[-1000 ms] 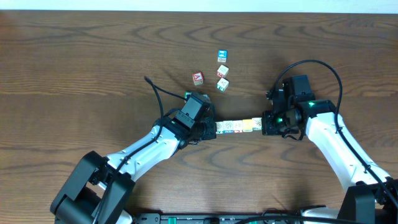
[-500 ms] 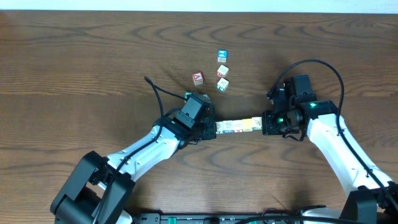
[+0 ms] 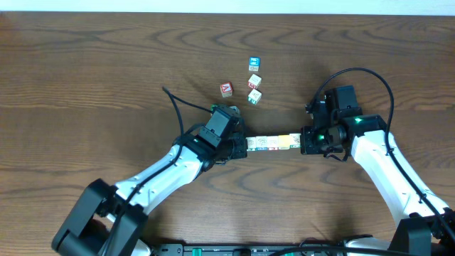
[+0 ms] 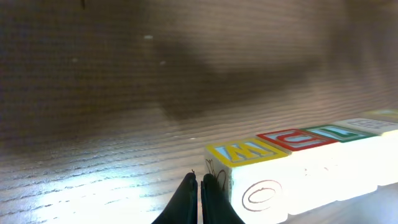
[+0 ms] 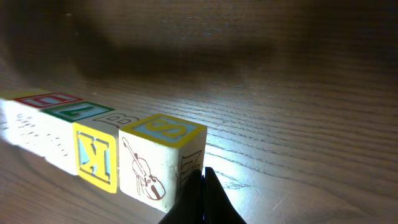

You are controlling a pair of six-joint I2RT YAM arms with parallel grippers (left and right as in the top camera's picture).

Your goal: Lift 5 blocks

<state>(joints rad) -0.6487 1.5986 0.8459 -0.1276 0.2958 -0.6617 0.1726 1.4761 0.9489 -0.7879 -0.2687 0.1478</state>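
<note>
Several wooden alphabet blocks (image 3: 274,143) form one tight row between my two grippers. My left gripper (image 3: 245,147) is shut, and its closed tips (image 4: 199,182) press against the row's left end, a yellow-topped block (image 4: 249,168). My right gripper (image 3: 301,141) is also shut, with its closed tips (image 5: 202,179) against the right end, a cream block with a violin picture (image 5: 152,158). Neither gripper has anything between its fingers. A dark shadow lies beyond the row in both wrist views, but I cannot tell whether the row is off the table.
Four loose cubes lie behind the row: a red-faced one (image 3: 226,89), a blue-faced one (image 3: 253,64) and two pale ones (image 3: 254,81) (image 3: 254,96). Black cables arch over both arms. The wooden table (image 3: 85,85) stretches to either side.
The row of blocks and both gripper tips have barely moved. My left arm's elbow has moved a little. Both grippers stay shut.
</note>
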